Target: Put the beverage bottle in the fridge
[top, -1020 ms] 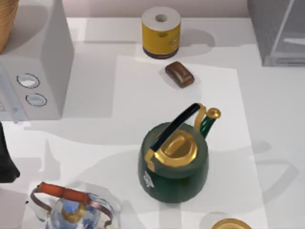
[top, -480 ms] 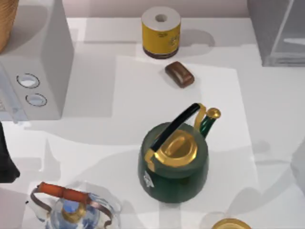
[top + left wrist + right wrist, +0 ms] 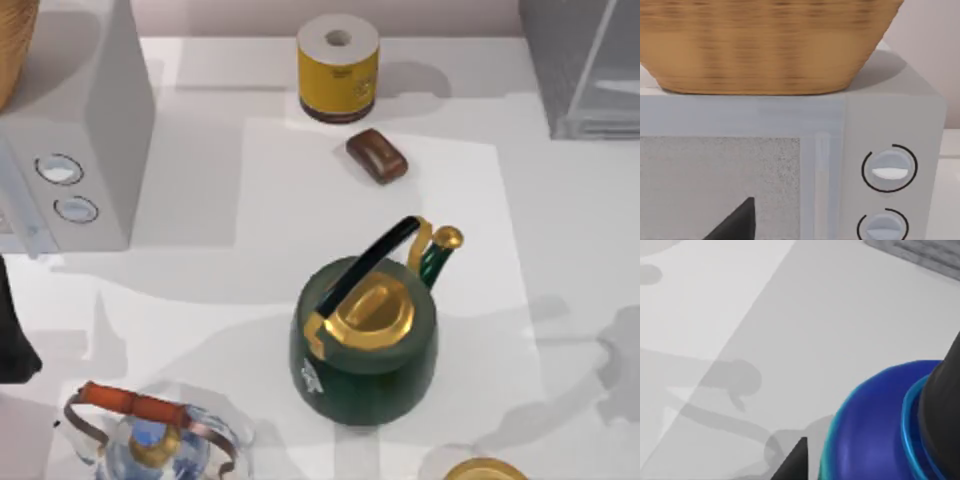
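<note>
- Right hand (image 3: 867, 460) grips the blue beverage bottle (image 3: 870, 435) above the surface (image 3: 790, 330).
- Left hand (image 3: 737, 222) faces the microwave (image 3: 890, 120); grip state cannot be told.
- Fridge (image 3: 585, 70) sits at the surface's far right.

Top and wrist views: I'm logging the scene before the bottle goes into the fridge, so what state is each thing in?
Fridge: at the table's far right corner, upright.
Green kettle: upright, lid on.
Glass kettle: upright, near edge.
Yellow roll: standing on end.
Brown block: lying flat.
Microwave: door shut, basket on top.
Blue bottle: between the right gripper's fingers.
</note>
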You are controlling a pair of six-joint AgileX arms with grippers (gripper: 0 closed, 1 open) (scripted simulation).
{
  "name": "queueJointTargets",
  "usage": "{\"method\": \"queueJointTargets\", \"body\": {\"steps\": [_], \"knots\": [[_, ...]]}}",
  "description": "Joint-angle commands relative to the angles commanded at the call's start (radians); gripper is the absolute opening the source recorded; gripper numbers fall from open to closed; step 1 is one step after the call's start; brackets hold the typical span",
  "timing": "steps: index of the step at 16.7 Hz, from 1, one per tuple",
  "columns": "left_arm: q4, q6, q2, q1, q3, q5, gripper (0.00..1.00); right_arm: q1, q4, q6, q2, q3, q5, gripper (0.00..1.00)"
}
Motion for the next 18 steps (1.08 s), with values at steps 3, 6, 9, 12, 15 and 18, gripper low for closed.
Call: {"method": "queueJointTargets", "body": {"steps": [3,6,9,12,15,18], "knots": [[0.000,0.000,0.000,0.000,0.000,0.000,1.00,0.066,0.135,0.221,-0.239,-0.103,0.154,0.01],[0.000,0.000,0.000,0.000,0.000,0.000,1.00,0.102,0.226,0.354,-0.385,-0.166,0.253,0.01],[0.000,0.000,0.000,0.000,0.000,0.000,1.00,0.113,0.263,0.400,-0.437,-0.187,0.289,0.01],[0.000,0.000,0.000,0.000,0.000,0.000,1.00,0.113,0.263,0.400,-0.437,-0.187,0.289,0.01],[0.000,0.000,0.000,0.000,0.000,0.000,1.00,0.110,0.267,0.399,-0.424,-0.178,0.285,0.01],[0.000,0.000,0.000,0.000,0.000,0.000,1.00,0.104,0.333,0.397,-0.346,-0.117,0.273,0.01]]}}
